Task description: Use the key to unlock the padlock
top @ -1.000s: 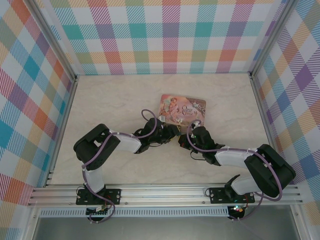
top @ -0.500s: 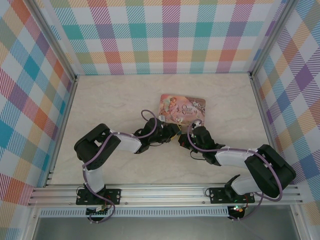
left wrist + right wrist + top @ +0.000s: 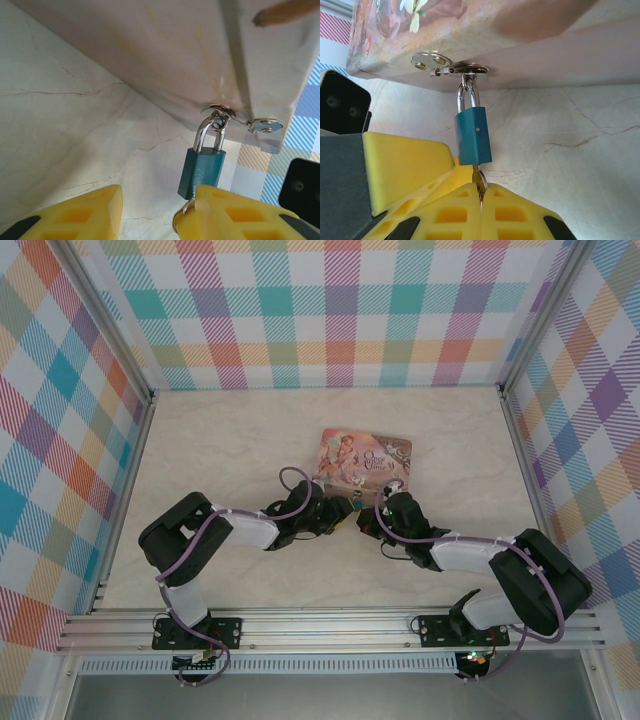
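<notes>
The teal padlock (image 3: 472,135) hangs by its silvery shackle (image 3: 210,131) from the hasp on the pink tin's (image 3: 365,457) near edge. The key (image 3: 479,179) sticks into the padlock's underside, and my right gripper (image 3: 480,192) is shut on it, just below the body. My left gripper (image 3: 157,200) is open. Its right finger (image 3: 235,215) lies beside the padlock (image 3: 201,172) and its left finger (image 3: 75,215) stands well away. A silvery ring (image 3: 179,220) shows under the padlock. From above, both grippers (image 3: 342,512) (image 3: 372,515) meet at the tin's front edge.
The pink tin lies flat on the pale marble table (image 3: 220,450), mid-table. Checked walls (image 3: 340,310) close in the back and both sides. A metal rail (image 3: 330,625) runs along the near edge by the arm bases.
My left gripper's jaws have widened off the padlock, and the left arm's elbow has drifted a little left and nearer. The right gripper stays shut on the key.
</notes>
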Action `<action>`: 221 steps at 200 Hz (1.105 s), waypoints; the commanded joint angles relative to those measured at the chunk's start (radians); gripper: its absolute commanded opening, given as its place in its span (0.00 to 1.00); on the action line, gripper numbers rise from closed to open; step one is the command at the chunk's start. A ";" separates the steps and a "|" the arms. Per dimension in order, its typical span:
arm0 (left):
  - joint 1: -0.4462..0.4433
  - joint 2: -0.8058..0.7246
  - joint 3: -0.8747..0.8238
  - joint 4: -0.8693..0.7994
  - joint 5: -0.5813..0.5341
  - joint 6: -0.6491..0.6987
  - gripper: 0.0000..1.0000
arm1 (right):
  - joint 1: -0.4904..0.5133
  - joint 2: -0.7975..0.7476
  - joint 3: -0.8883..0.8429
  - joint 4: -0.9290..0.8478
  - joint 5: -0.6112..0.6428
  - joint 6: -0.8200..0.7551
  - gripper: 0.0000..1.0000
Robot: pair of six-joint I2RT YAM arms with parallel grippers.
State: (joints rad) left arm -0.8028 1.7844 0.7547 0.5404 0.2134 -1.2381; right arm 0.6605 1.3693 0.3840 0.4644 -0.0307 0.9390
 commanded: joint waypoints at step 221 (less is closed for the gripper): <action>-0.014 0.124 0.038 0.245 -0.021 -0.089 0.27 | -0.013 0.028 0.000 0.082 -0.044 0.027 0.00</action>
State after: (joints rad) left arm -0.8051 1.8904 0.7731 0.7681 0.2001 -1.3205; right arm 0.6472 1.3964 0.3840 0.4957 -0.0429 0.9573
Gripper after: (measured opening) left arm 0.290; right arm 0.059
